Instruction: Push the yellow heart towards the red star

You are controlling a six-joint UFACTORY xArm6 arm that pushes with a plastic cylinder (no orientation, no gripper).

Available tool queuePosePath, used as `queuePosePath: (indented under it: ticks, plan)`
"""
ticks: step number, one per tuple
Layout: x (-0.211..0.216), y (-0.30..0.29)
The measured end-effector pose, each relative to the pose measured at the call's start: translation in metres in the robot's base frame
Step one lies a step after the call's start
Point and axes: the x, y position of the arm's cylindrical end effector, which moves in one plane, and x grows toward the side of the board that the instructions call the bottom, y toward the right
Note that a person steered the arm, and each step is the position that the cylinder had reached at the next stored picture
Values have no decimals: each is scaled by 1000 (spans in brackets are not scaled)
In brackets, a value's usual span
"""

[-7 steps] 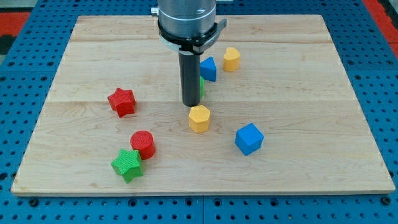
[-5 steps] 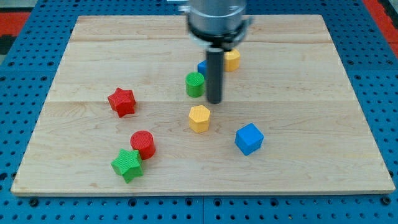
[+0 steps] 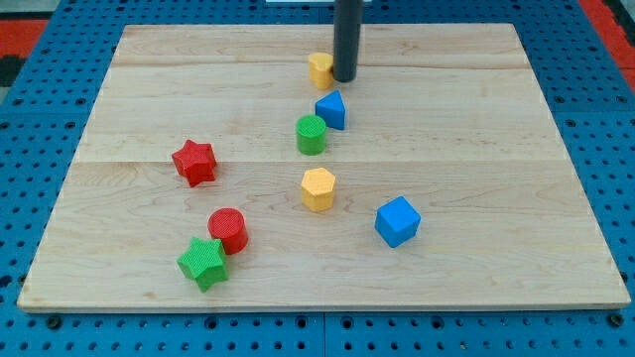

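Note:
The yellow heart (image 3: 318, 69) lies near the view's top, middle of the wooden board (image 3: 496, 149). My tip (image 3: 344, 79) touches the heart's right side, and the rod hides the heart's right edge. The red star (image 3: 194, 162) lies well to the lower left of the heart, at the board's left middle.
A blue triangular block (image 3: 331, 109) and a green cylinder (image 3: 312, 134) sit just below the heart. A yellow hexagon (image 3: 318, 188) lies mid-board and a blue cube (image 3: 398, 220) to its lower right. A red cylinder (image 3: 227, 230) and a green star (image 3: 203, 262) lie at the lower left.
The rod moved from mid-board up to the view's top. The yellow heart shifted up and left from beside the blue block. The other blocks have stayed put.

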Motion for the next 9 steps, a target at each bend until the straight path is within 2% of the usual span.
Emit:
queuePosePath:
  ticks: [1, 2, 3, 4, 5, 6, 9]
  plan:
    - [-42, -1]
    - [-39, -21]
    - [-2, -67]
    - [-2, -74]
    - [-30, -50]
    - [-13, -33]
    - [75, -108]
